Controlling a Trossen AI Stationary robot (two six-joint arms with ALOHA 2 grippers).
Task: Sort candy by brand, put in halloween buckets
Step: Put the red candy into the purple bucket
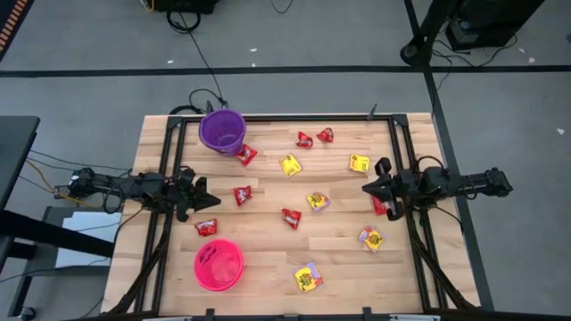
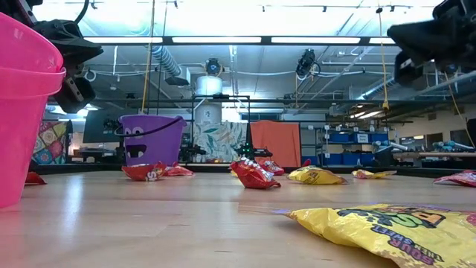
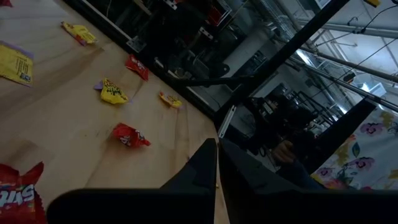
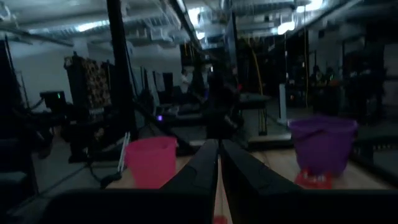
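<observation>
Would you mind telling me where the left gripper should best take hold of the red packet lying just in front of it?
Grip the red packet across its middle, coming straight down from above. It lies flat on the table, apart from other candy, so probably only a top pinch works. The left gripper is nearest, fingers together.

The bench (image 1: 161,267) is pale wood grain. One pail (image 1: 221,130) is purple with a black jack-o'-lantern face, the other pail (image 1: 219,264) bright pink. Some packets (image 1: 243,194) are red with white print, other packets (image 1: 308,277) yellow with red and purple print. Both arms are dark.
</observation>
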